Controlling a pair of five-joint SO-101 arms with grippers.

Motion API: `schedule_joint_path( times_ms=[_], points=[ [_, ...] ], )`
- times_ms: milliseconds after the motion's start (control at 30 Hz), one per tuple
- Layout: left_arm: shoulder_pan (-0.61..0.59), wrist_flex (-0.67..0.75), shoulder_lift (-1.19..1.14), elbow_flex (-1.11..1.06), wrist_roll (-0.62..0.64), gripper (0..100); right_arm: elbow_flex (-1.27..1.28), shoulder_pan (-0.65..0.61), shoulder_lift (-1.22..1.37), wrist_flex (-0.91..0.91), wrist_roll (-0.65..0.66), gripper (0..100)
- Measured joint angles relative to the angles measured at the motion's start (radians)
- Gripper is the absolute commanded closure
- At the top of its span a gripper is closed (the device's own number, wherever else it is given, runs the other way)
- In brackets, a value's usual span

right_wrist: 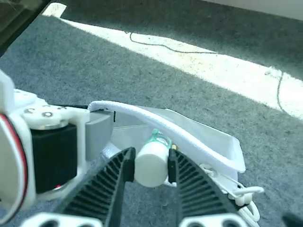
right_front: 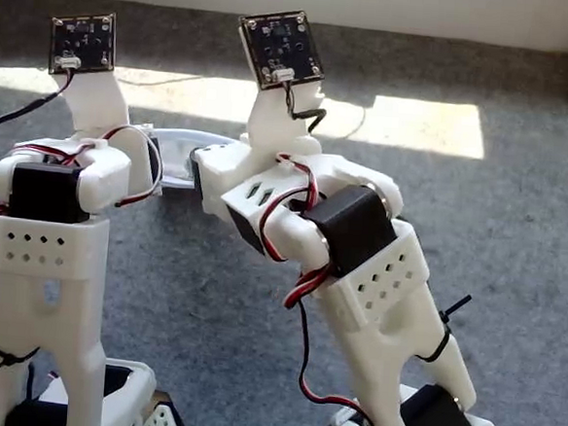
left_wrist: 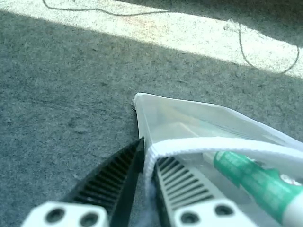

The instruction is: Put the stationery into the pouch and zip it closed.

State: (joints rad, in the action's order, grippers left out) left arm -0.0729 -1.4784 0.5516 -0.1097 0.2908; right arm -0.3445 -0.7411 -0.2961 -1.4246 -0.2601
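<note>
Evidently the left gripper (left_wrist: 147,158) is acting as a clamp. Its jaws are pressing nearly together on the left end of the translucent pouch (left_wrist: 189,118) and pinching the white zipper band (left_wrist: 213,144), so the mouth is gaping open above the grey carpet (right_front: 516,239). The right gripper (right_wrist: 150,157) is gripping the white end of a green and white marker (right_wrist: 151,168), with its jaws parted only by the barrel's width. It is pointing the green far part into that mouth, under the band. The pouch is hanging between the two wrists, on the far side from the arm bases, with its pull cords (right_wrist: 239,194) trailing just beside the right gripper. Loading seems to be under way, and the zipper is not yet being closed.
</note>
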Motion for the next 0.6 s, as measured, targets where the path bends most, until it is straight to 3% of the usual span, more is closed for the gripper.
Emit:
schedule_joint_path(
  times_ms=[367, 533, 600],
  points=[
    [0.000, 0.000, 0.000, 0.000, 0.000, 99, 0.028, -0.003, 0.000, 0.044, 0.000, 94.7],
    [0.000, 0.000, 0.000, 0.000, 0.000, 99, 0.094, -0.005, 0.000, 0.075, 0.000, 81.0],
    [0.000, 0.000, 0.000, 0.000, 0.000, 99, 0.107, -0.005, 0.000, 0.077, 0.000, 80.2]
  ],
)
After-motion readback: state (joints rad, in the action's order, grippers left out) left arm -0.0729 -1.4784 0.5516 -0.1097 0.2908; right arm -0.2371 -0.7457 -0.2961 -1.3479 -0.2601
